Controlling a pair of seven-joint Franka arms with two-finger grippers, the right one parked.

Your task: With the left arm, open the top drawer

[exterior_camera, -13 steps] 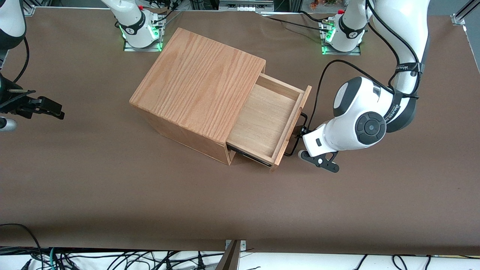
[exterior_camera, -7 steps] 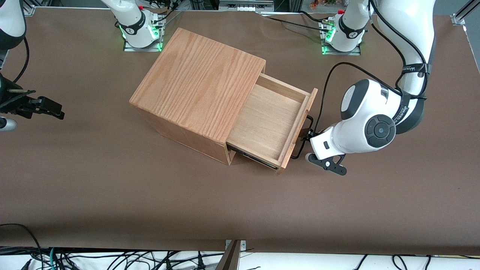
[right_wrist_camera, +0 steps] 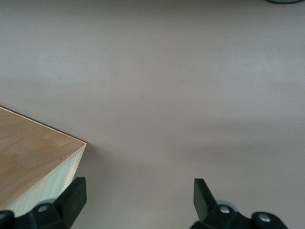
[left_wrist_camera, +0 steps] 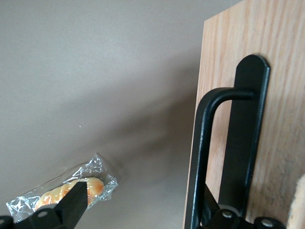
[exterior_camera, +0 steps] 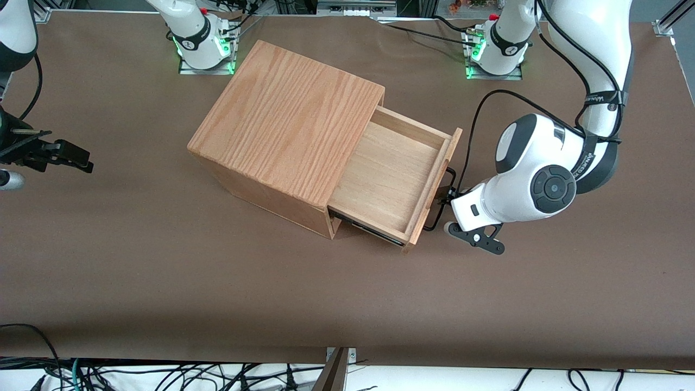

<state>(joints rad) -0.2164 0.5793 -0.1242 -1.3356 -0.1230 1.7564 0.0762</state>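
Observation:
The top drawer (exterior_camera: 388, 174) stands pulled well out of the oak-grain box (exterior_camera: 288, 114), and its tray is empty. Its thin black bar handle (exterior_camera: 454, 176) faces the working arm's end of the table. My left arm's gripper (exterior_camera: 448, 198) is right at that handle. In the left wrist view the gripper (left_wrist_camera: 145, 206) is open. The handle bar (left_wrist_camera: 202, 143) runs between the fingers, with one finger tucked between the bar and the drawer front (left_wrist_camera: 228, 57). The other fingertip (left_wrist_camera: 76, 200) hangs over the table.
A small clear-wrapped orange bun-like item (left_wrist_camera: 62, 188) lies on the brown table (exterior_camera: 217, 282) beside the gripper, nearer the working arm's end than the drawer. The arm bases (exterior_camera: 497, 46) stand at the table edge farthest from the front camera.
The drawer has slid further out of the box, toward the working arm's end. The gripper and wrist moved the same way with the handle, most of it in the first half second.

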